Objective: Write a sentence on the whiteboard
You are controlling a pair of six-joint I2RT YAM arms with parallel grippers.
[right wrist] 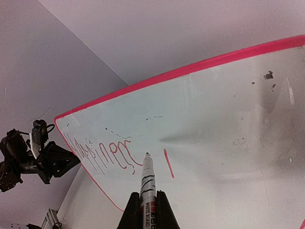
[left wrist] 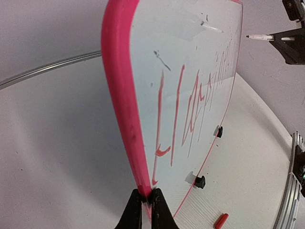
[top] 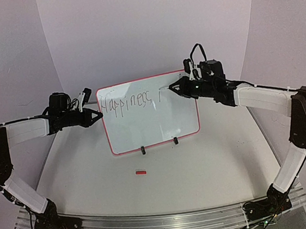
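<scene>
Your left hand (top: 98, 115) is clamping the left edge of the upright, red-framed whiteboard (top: 154, 122). Your right hand (top: 175, 86) is grasping a marker (right wrist: 147, 181) beside the sentence (top: 131, 101), which is reading "Happiness i".

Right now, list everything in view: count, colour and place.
whiteboard: one, white with a red frame, upright mid-table
feet: two, black, under the board's lower edge
sentence: one unfinished line, red, "Happiness i", along the board's top
marker: one, pale barrel with dark print, tip pointing at the board
small red piece: one, red, on the table in front of the board
table: one, white, under the board
rail: one, silvery, along the near edge
left gripper: one, black, shut on the whiteboard's left edge
right gripper: one, black, shut on the marker
</scene>
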